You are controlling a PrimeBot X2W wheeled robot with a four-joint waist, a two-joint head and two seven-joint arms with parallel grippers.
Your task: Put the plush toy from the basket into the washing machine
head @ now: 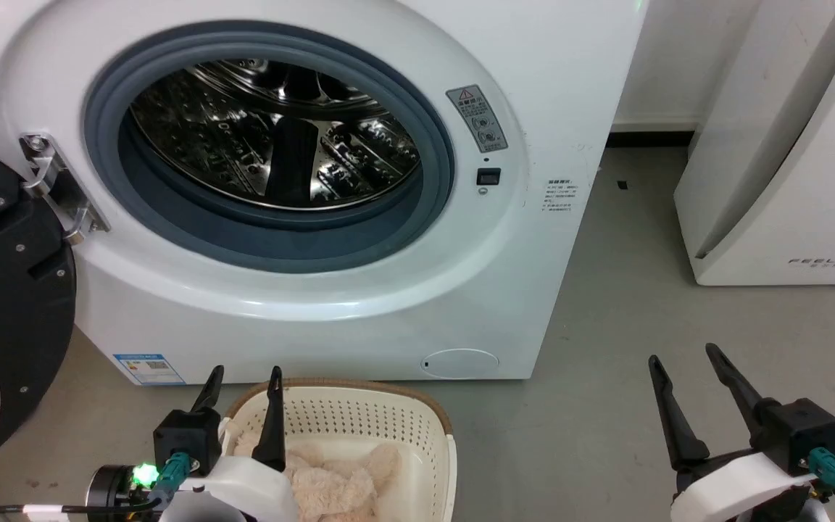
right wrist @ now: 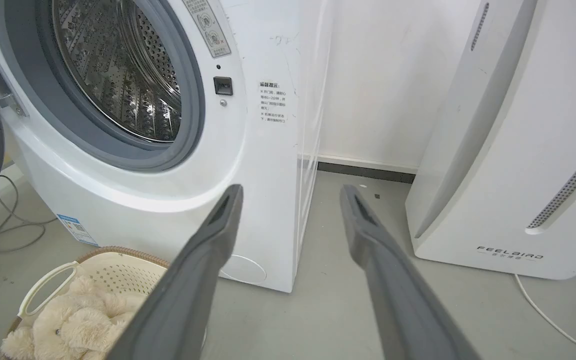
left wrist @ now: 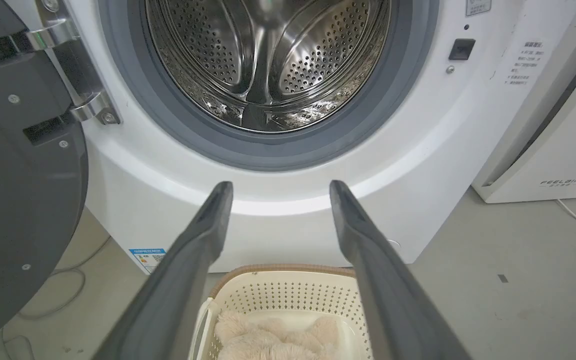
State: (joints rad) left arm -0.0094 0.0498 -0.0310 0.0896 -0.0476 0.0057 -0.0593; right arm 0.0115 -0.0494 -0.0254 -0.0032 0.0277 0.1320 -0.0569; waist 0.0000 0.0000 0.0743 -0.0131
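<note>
Plush toy (head: pixel 338 482) slumped in the basket (head: pixel 359 417) on the floor (head: pixel 606 406), just in front of the washing machine (head: pixel 548 109) — door (head: pixel 11 290) swung open at left, steel drum (head: pixel 272 138) gleaming. Left gripper (head: pixel 246 371) hanging over the basket's left side, fingers parted, holding nothing; right gripper (head: pixel 682 354) well apart over the grey floor — likewise spread, empty

plush toy (head: pixel 338 484): lower part cut by bottom edge | door (head: pixel 4 290): cut at left edge | printed notice (head: pixel 559 197): too small to read
</note>
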